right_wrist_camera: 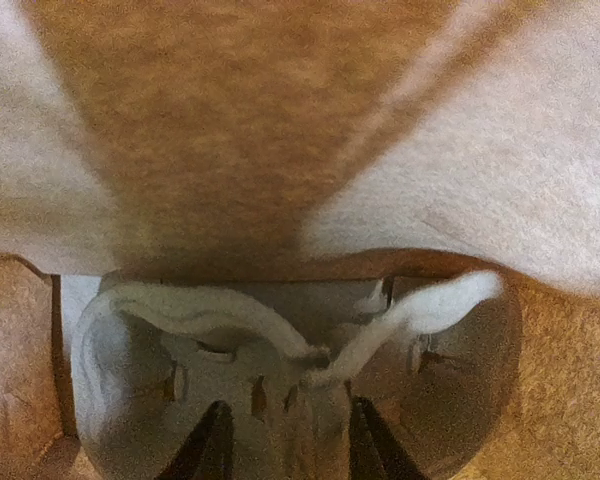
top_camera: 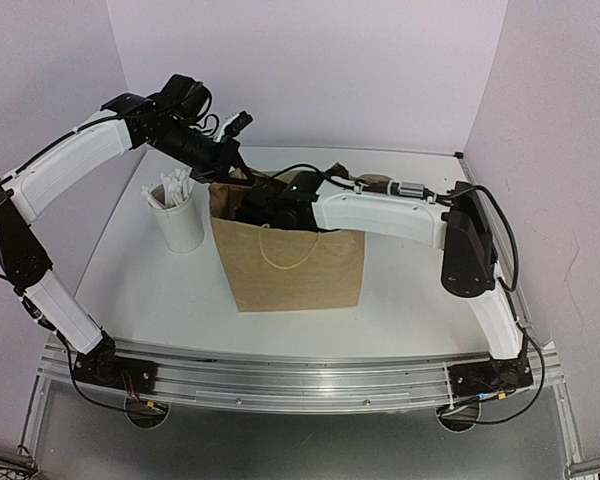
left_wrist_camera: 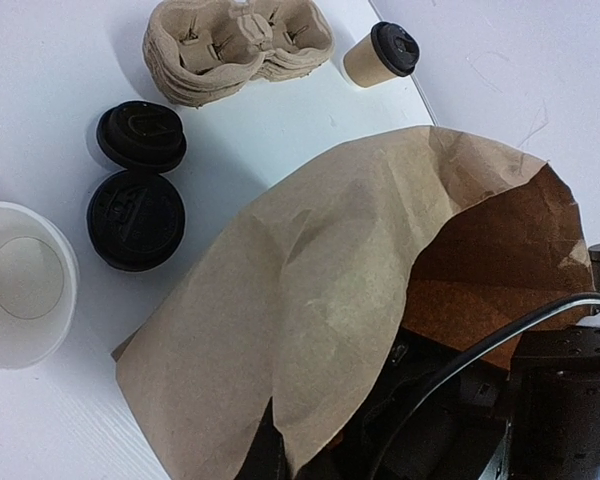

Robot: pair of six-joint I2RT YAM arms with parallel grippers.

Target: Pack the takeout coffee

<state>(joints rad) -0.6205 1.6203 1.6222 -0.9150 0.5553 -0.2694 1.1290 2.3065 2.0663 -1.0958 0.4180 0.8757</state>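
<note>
Coffee cup [left_wrist_camera: 380, 55] is sitting behind bag [top_camera: 290, 265], outside it. Right gripper [right_wrist_camera: 290, 445] is hanging spread inside the bag; left gripper [top_camera: 235, 165], nearer the cup, is pinching the bag's rim.

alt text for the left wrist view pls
An open brown paper bag fills the foreground, the black right arm reaching into it. Beyond, on the white table, sit a lidded coffee cup, a pulp cup carrier, two black lids and a white cup.

Takeout coffee [left_wrist_camera: 380, 57] — brown cup, black lid on.
</note>
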